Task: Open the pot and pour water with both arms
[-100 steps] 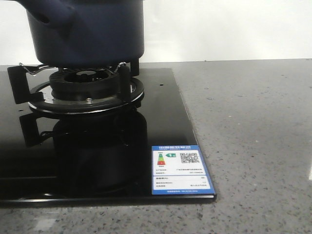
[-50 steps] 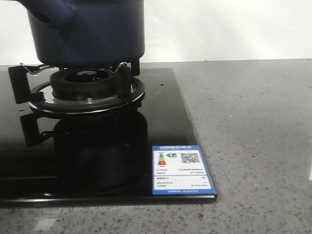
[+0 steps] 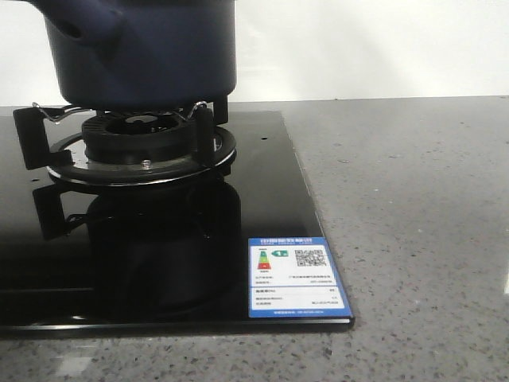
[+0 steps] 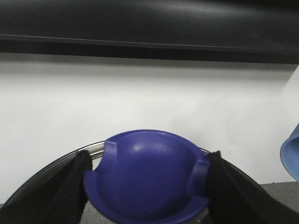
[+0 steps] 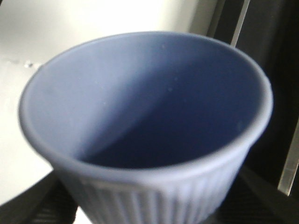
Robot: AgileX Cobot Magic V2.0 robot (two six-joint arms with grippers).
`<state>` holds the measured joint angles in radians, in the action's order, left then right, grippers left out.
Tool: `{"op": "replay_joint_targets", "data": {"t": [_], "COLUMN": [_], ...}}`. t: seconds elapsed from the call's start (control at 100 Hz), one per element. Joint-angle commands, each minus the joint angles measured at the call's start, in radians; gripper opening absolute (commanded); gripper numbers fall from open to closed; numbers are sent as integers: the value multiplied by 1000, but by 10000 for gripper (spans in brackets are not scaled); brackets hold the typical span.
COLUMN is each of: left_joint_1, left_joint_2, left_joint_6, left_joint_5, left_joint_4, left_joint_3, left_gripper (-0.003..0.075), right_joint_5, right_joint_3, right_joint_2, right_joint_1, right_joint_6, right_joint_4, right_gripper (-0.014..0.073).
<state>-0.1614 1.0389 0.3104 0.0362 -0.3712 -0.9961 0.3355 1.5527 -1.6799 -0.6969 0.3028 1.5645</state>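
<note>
The dark navy pot sits on the burner of a black glass hob; its top is cut off by the front view's edge. My left gripper is shut on the lid's blue knob, one black finger on each side. The lid's metal rim curves behind the knob against a white wall. A light blue ribbed cup fills the right wrist view, with my right gripper shut around its lower wall. That cup's edge also shows in the left wrist view. Neither gripper appears in the front view.
The black hob carries a blue and white energy label at its front right corner. Grey speckled countertop stretches to the right of the hob. A white wall stands behind.
</note>
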Motion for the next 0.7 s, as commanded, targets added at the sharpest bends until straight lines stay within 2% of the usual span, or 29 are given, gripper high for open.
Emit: {"op": "replay_joint_targets", "data": {"t": [0.0,0.15,0.31,0.44,0.59,0.69], "left_joint_1": [2,2,2,2,2,2], "left_joint_2": [-28,-28,-28,-28,-28,-28], "left_joint_6": [0,0,0,0,0,0], "left_joint_5": [-98,-98,-98,-98,-98,-98], "left_joint_4": [1,1,1,1,1,1], "left_joint_3": [-38,-38,-38,-38,-38,-38], "left_gripper": [377,377,377,377,377,377], "right_joint_5": [4,8,21,69,195,288], "right_joint_3": [39,39,39,39,39,39], "right_joint_2": [46,46,56,88,149,202], "right_joint_1": [-1,-1,-1,-1,4,32], "right_joint_6": [2,-100,-264,-457,-714,-883], "right_joint_4": [30,-47,-54,-64,-69,-133], "right_gripper": [318,318,318,318,318,318]}}
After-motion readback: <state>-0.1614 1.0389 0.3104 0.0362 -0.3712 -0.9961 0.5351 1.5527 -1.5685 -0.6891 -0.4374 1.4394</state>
